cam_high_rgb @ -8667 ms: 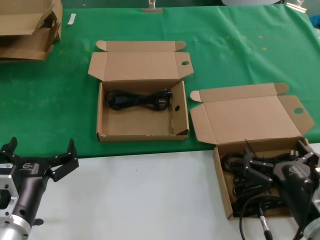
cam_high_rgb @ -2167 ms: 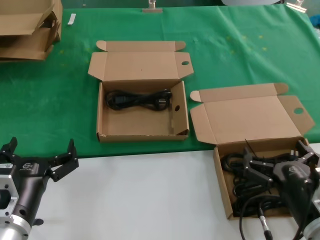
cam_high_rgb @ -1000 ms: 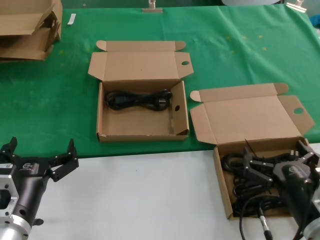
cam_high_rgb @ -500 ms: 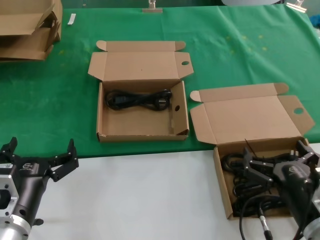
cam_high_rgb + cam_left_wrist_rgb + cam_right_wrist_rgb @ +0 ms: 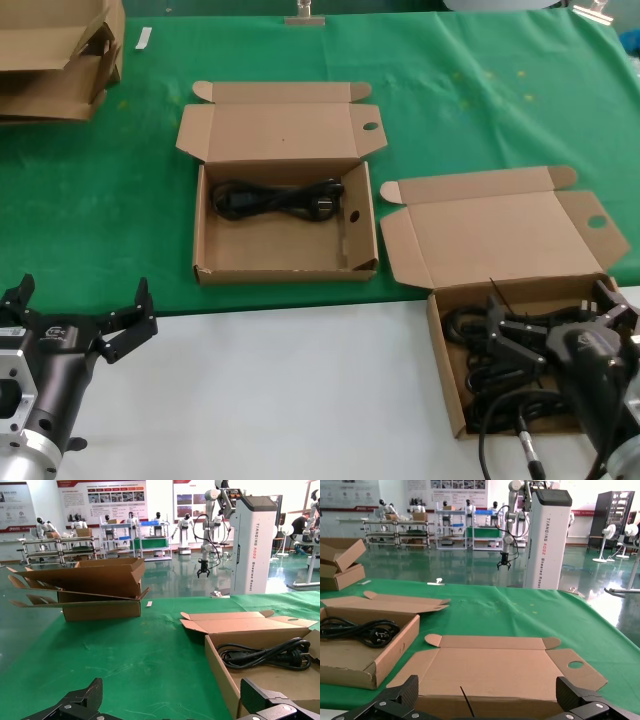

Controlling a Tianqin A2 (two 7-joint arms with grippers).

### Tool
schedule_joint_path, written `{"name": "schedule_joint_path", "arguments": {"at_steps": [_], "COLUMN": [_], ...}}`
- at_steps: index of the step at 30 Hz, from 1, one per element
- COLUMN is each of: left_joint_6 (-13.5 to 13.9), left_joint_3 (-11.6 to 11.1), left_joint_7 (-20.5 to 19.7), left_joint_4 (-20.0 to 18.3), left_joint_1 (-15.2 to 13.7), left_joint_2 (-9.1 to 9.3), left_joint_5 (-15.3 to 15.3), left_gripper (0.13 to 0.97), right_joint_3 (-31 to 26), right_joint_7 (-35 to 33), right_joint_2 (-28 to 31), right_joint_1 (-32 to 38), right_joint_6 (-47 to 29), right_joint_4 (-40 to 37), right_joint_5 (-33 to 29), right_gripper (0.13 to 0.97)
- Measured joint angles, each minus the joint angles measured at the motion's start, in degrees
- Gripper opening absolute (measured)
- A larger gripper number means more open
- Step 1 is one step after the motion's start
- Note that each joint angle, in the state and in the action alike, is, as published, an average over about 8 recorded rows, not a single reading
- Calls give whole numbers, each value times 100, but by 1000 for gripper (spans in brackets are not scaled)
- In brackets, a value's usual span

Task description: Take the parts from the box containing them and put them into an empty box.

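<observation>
The box containing them [image 5: 446, 372] sits at the near right with its lid [image 5: 490, 670] laid back, and black coiled parts [image 5: 478, 352] lie inside. My right gripper [image 5: 552, 305] hovers low over those cords, open [image 5: 486, 685], holding nothing. The other box [image 5: 280, 252], with a holed inner side panel [image 5: 352, 216], stands in the middle on the green cloth. One coiled cord [image 5: 275, 197] lies along its far side [image 5: 265, 655] [image 5: 360, 627]. My left gripper [image 5: 82, 292] is parked open over the white table at the near left [image 5: 170, 690].
A stack of open cardboard boxes [image 5: 55, 55] lies at the far left corner [image 5: 85, 587]. Green cloth [image 5: 480, 110] covers the back of the table, and a white surface [image 5: 280, 390] lies in front. A small white tag [image 5: 143, 38] lies near the stack.
</observation>
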Motion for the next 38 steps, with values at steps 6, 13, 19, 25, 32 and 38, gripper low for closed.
{"name": "schedule_joint_path", "arguments": {"at_steps": [6, 13, 19, 25, 32, 38], "left_joint_6": [0, 0, 0, 0, 0, 0], "left_joint_3": [0, 0, 0, 0, 0, 0], "left_joint_7": [0, 0, 0, 0, 0, 0], "left_joint_4": [0, 0, 0, 0, 0, 0], "left_joint_1": [0, 0, 0, 0, 0, 0], "left_joint_2": [0, 0, 0, 0, 0, 0], "left_joint_5": [0, 0, 0, 0, 0, 0], "left_gripper": [966, 966, 966, 966, 966, 966], "right_joint_3": [0, 0, 0, 0, 0, 0], "right_joint_7": [0, 0, 0, 0, 0, 0], "right_joint_2": [0, 0, 0, 0, 0, 0], "right_joint_1": [0, 0, 0, 0, 0, 0], "right_joint_6": [0, 0, 0, 0, 0, 0], "right_joint_4": [0, 0, 0, 0, 0, 0], "right_joint_5": [0, 0, 0, 0, 0, 0], "right_gripper": [966, 966, 966, 966, 966, 966]}}
